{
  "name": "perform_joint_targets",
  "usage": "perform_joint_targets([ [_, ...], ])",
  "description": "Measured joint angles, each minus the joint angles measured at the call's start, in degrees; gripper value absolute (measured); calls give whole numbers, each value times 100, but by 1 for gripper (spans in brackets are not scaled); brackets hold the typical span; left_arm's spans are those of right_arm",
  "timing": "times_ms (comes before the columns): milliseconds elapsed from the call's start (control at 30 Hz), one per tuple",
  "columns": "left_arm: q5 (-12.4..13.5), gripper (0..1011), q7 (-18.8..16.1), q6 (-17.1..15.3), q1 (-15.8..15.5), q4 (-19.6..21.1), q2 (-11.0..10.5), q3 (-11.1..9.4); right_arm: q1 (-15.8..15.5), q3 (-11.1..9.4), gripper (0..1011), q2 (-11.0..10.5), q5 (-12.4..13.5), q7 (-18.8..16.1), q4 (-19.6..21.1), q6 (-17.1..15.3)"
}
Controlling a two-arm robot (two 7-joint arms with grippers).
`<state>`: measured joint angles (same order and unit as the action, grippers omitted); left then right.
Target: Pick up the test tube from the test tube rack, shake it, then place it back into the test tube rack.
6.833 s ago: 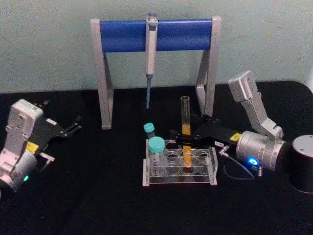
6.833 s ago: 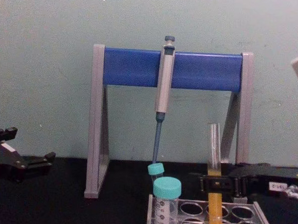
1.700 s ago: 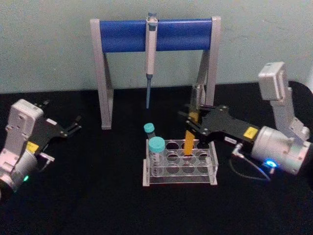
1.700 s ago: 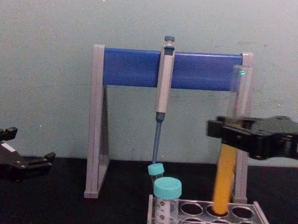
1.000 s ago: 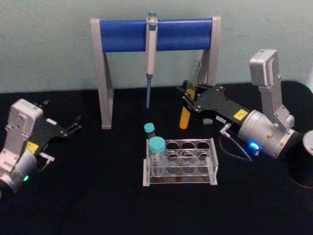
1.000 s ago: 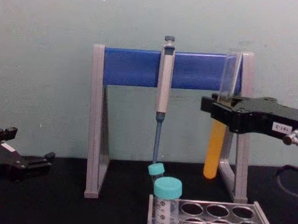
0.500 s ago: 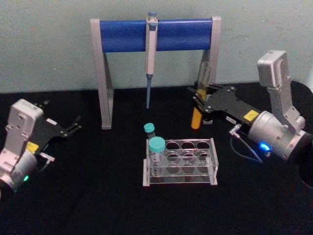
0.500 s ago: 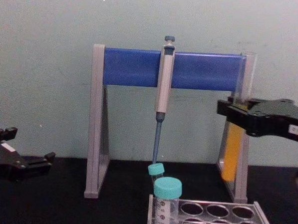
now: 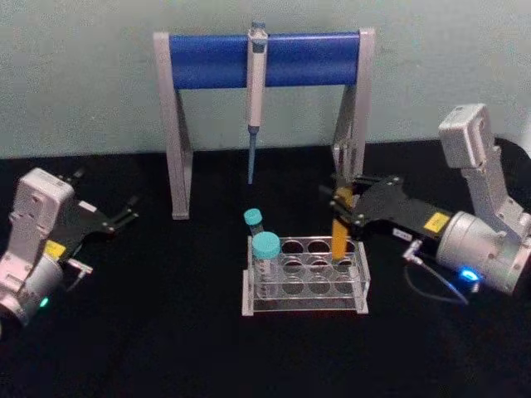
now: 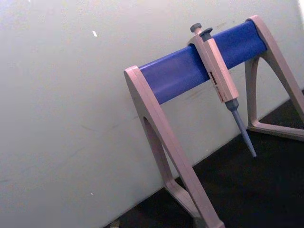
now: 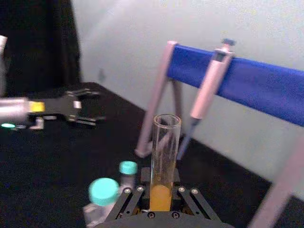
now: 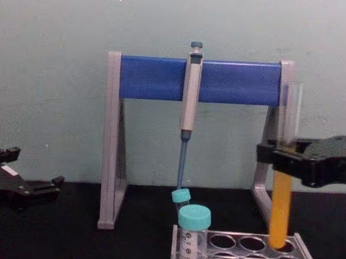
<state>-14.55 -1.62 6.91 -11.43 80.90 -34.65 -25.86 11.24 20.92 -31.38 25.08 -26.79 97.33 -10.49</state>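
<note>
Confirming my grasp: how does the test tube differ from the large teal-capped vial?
The test tube is tall, slim, uncapped; the vial is shorter, wider, capped. The test tube holds orange liquid and hangs in the right hand, tip at the rack; the vial stands seated in the rack. Both are clear.

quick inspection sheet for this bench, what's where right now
surface: black table, nothing spilled seen
job's things: test tube upright, orange liquid, tip at back right hole of the rack
clutter: two capped vials in the rack's left holes; pipette hanging on blue stand
grippers: right gripper jaws shut on the test tube; left gripper parked left, jaws open
cables: thin wire by the right arm
surroundings: pale wall
</note>
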Motion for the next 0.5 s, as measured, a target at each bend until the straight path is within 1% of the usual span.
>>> perform_joint_targets([
  [33,0,1001,0,0,0,0,0,0,36,47,232,4,96,-95,-9,-45],
  [133,0,1001,0,0,0,0,0,0,135,133,232,50,236,-234,-94,-96],
  [167,0,1001,0,0,0,0,0,0,206,195,232,98,288,-289,-168,-98],
  [267,0,1001,0,0,0,0,0,0,334,286,232,198,351,-365,-313,-41],
  [367,0,1001,0,0,0,0,0,0,527,383,232,394,389,-389,-611,204],
  [433,0,1001,0,0,0,0,0,0,592,402,232,469,393,-362,-718,319],
  [500,0,1001,0,0,0,0,0,0,681,422,232,572,383,-277,-886,505],
])
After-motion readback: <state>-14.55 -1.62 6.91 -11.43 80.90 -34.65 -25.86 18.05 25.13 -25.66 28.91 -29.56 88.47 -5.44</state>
